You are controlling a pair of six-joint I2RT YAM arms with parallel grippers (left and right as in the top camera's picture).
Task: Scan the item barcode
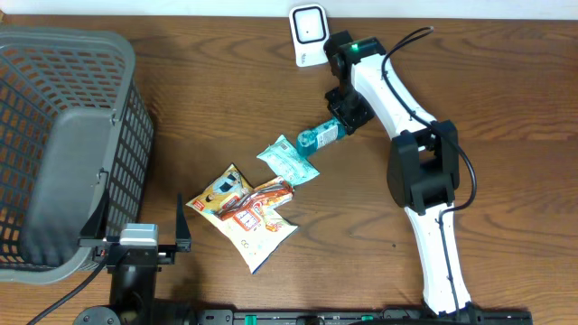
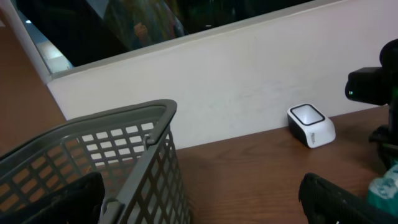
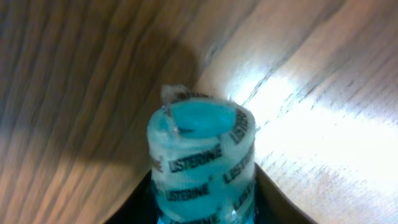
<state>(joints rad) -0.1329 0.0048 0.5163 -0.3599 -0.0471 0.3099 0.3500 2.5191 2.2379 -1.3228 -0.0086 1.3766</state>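
Overhead: Listerine bottle (image 1: 316,138) in right hand (image 1: 340,123)

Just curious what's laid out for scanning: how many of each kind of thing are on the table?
Basket: 1
Scanner: 1
Bottle: 1
Packets: 3 (teal, yellow, red)
Total: 6

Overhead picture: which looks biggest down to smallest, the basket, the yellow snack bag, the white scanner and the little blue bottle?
1. basket
2. yellow snack bag
3. white scanner
4. little blue bottle

The right gripper hides part of the bottle, so its place behind the scanner is unsure.
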